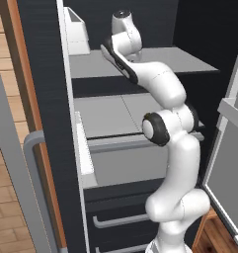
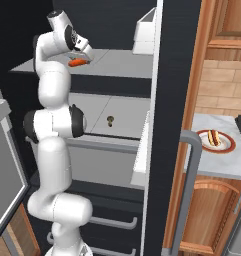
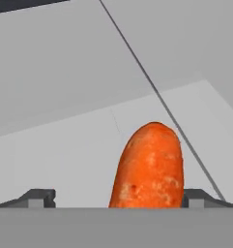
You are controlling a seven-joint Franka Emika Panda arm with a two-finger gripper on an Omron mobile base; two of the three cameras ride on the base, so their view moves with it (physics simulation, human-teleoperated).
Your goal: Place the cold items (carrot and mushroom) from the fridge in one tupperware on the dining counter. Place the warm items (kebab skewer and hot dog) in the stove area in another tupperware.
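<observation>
The fridge [image 2: 172, 100] stands open and my arm reaches onto its upper pale grey shelf [image 2: 122, 65]. A bright orange carrot [image 2: 77, 62] lies there under my gripper [image 2: 83, 56]. In the hand view the carrot [image 3: 149, 167] fills only the right part of the space between the open fingers of the gripper [image 3: 119, 199]. It sits close to the right fingertip [image 3: 200, 197] and well apart from the left one. One shelf lower stands the small tan mushroom [image 2: 110, 120]. A hot dog [image 2: 213, 138] rests on a red-rimmed plate on the marbled counter to the right.
White door bins [image 2: 144, 32] hang at shelf height on the right door, and its long grey bar handle [image 2: 192, 165] stands in front. The other fridge door [image 2: 4, 165] stands open on the left. Dark drawers [image 2: 114, 222] lie below the shelves.
</observation>
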